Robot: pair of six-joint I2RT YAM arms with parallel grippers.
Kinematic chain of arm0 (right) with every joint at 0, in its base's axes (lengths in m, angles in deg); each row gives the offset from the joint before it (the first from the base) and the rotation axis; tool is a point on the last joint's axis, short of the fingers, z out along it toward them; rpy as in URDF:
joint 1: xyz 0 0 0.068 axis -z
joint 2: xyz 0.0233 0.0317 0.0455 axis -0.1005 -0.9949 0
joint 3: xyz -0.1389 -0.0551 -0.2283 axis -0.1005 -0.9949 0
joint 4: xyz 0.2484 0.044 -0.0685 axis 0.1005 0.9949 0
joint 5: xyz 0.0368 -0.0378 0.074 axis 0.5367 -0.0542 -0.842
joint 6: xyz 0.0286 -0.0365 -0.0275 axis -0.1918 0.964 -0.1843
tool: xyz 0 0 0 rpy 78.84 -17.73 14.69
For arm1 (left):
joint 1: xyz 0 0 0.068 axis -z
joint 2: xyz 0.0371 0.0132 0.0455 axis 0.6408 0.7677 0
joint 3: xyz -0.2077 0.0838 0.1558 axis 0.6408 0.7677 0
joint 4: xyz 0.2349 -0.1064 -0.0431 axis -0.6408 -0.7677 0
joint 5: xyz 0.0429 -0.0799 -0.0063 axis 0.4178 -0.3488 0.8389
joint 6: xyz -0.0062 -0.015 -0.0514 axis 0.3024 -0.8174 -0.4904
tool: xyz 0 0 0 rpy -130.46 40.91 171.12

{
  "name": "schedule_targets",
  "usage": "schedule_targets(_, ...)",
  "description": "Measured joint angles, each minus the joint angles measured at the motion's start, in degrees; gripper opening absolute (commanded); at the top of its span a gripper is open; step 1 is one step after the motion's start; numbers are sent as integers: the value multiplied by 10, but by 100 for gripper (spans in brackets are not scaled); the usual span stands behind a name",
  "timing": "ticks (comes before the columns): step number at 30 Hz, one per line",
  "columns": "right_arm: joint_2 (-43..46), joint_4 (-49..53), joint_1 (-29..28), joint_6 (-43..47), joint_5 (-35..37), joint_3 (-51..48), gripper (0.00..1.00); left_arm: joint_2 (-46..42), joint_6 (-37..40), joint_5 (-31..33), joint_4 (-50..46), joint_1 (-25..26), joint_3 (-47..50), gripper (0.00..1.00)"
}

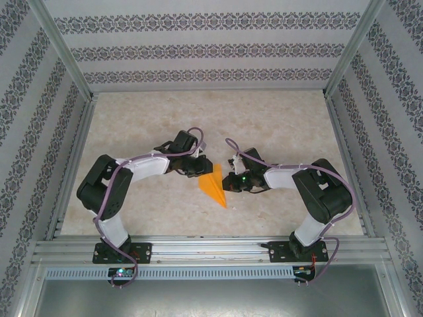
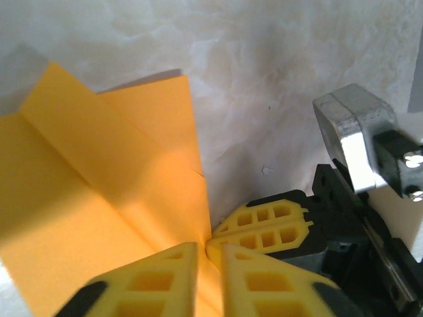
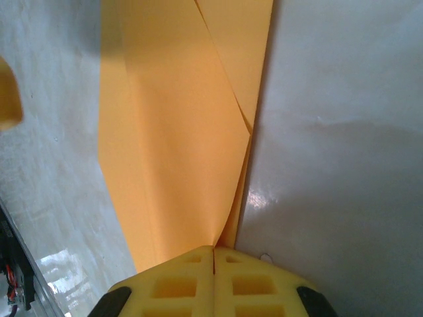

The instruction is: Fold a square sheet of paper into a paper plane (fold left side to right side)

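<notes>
Both my arms fold inward, elbows out. My left gripper [image 2: 206, 254] and right gripper [image 3: 213, 254] sit almost tip to tip, the right one with its fingers pressed together.

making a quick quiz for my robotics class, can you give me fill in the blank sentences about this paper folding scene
1. The square sheet of paper is bright ___ in colour.
2. In its wrist view, the right gripper is ___ on the paper's edge.
3. Seen from above, the paper lies ___ the left gripper and the right one.

Missing words: orange; shut; between
</notes>
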Motion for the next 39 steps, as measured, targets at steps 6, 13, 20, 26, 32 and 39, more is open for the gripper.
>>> schedule_targets(6, -1, 7, 0, 0, 0, 4, 0, 56, -2, -26, 14, 12, -22, 6)
schedule_targets(13, -5, 19, 0, 1, 1, 12, 0, 82, 1, -24, 12, 13, -23, 5)
schedule_targets(20, -10, 34, 0, 6, 0, 22, 0, 83, 6, -9, 9, 13, -23, 4)
schedule_targets(26, -10, 36, 0, 12, 0, 23, 0, 88, 7, -3, 9, 13, -23, 1)
schedule_targets(32, -10, 38, 0, 12, 0, 24, 0, 88, 7, -4, 12, 13, -20, 0)
schedule_targets(39, -9, 39, 0, 9, -2, 26, 3, 88, 7, -4, 21, 13, -14, 0)
